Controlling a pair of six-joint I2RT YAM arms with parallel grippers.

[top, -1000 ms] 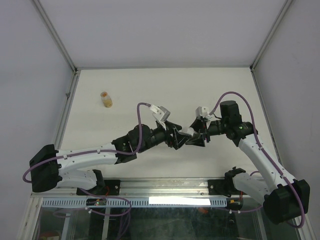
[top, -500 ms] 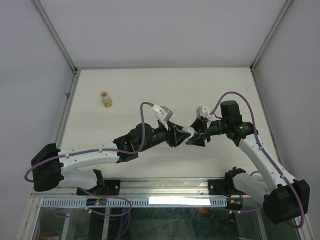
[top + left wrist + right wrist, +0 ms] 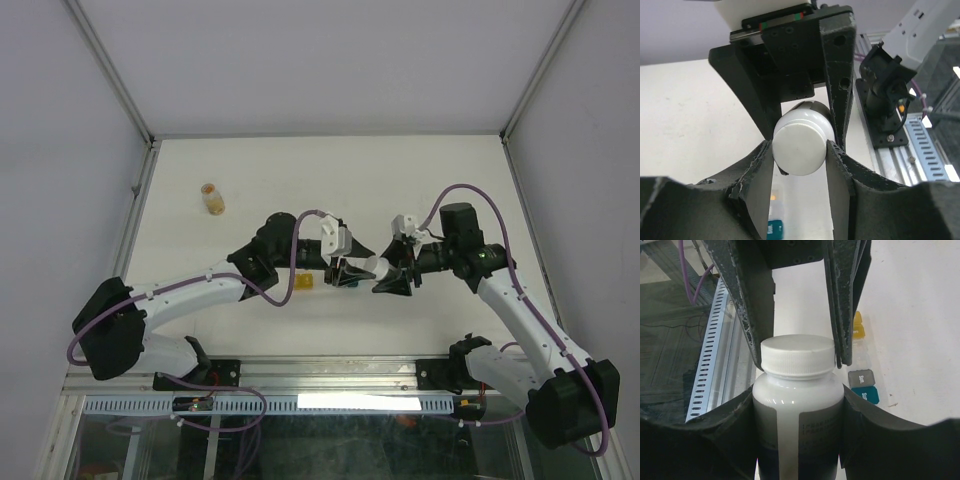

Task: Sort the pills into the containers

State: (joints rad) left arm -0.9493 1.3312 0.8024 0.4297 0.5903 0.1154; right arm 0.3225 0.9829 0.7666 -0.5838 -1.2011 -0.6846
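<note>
A white pill bottle (image 3: 376,268) with a white ribbed cap (image 3: 797,357) is held level above the table between both grippers. My right gripper (image 3: 393,276) is shut on the bottle's body (image 3: 797,410). My left gripper (image 3: 350,272) is shut on the cap (image 3: 800,145), one finger on each side. The containers strip (image 3: 861,371) lies on the table below, with its yellow end (image 3: 858,325), a grey compartment and a teal one (image 3: 865,394). Its yellow end shows in the top view (image 3: 303,283), its teal one in the left wrist view (image 3: 774,227).
A small clear bottle with orange contents (image 3: 212,199) lies at the far left of the white table (image 3: 330,180). A metal rail (image 3: 710,355) runs along the table's near edge, next to the arm bases.
The left arm's elbow has swung away from the near edge and its wrist has turned at the cap. The yellow end of the strip now shows beneath it. The right arm has barely moved.
</note>
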